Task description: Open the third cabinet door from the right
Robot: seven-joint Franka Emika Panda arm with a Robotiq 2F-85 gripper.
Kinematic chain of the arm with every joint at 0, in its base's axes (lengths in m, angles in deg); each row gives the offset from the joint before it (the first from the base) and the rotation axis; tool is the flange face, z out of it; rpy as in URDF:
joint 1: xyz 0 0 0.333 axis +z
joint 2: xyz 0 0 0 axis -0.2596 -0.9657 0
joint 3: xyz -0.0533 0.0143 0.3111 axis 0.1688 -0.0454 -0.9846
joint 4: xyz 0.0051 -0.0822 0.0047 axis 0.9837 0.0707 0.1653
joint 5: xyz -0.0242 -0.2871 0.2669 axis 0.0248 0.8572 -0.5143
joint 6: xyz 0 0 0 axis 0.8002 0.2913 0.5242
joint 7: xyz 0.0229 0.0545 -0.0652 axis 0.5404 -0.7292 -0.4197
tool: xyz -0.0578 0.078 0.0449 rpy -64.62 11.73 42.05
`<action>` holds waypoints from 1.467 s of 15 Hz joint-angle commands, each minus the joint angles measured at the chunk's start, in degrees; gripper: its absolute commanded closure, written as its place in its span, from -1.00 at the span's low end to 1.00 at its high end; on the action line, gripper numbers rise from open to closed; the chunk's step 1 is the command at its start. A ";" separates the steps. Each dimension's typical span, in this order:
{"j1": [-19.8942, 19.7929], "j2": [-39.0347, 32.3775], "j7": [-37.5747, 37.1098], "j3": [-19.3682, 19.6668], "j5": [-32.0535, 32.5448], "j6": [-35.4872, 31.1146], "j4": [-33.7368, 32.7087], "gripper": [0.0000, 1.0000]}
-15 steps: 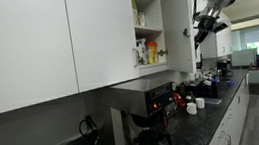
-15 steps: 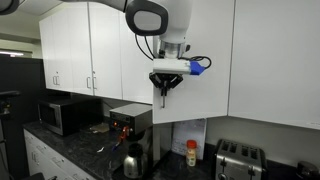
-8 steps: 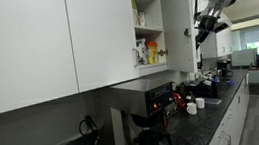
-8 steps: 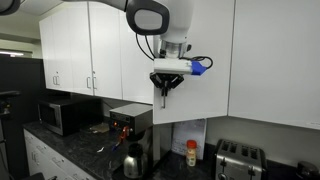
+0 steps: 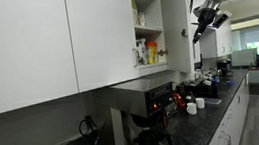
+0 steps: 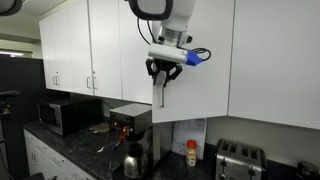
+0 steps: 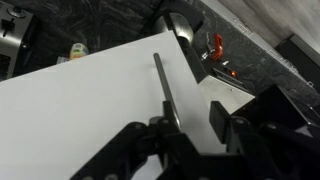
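Observation:
The white cabinet door [image 6: 205,90] stands swung open; in an exterior view it is seen edge-on [image 5: 176,26] beside the exposed shelves [image 5: 148,28]. Its thin metal bar handle [image 6: 163,97] runs along the door's edge and shows in the wrist view [image 7: 162,85]. My gripper [image 6: 163,70] is open, right at the upper part of the handle, pointing down the door face. In the wrist view my fingers [image 7: 195,128] are apart, with the handle passing by one finger. It also shows in an exterior view [image 5: 198,33].
A coffee machine [image 6: 130,122] with a carafe [image 5: 151,143] stands on the dark counter below. A microwave [image 6: 62,115], a toaster [image 6: 232,157] and a spice bottle [image 6: 192,152] are on the counter. Bottles [image 5: 147,52] stand on the open shelf.
My gripper has moved upward along the door's handle edge. The door has stayed open at about the same angle.

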 commanded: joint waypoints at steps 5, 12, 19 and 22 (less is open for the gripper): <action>-1.54 0.31 -7.90 0.35 -3.12 14.85 -8.07 -0.96; -1.80 0.42 -10.64 0.62 -0.83 17.13 -10.04 -1.00; -1.61 1.01 -13.03 1.03 -1.15 15.41 -9.36 -1.00; -1.61 1.01 -13.33 1.04 -1.15 15.42 -9.40 -1.00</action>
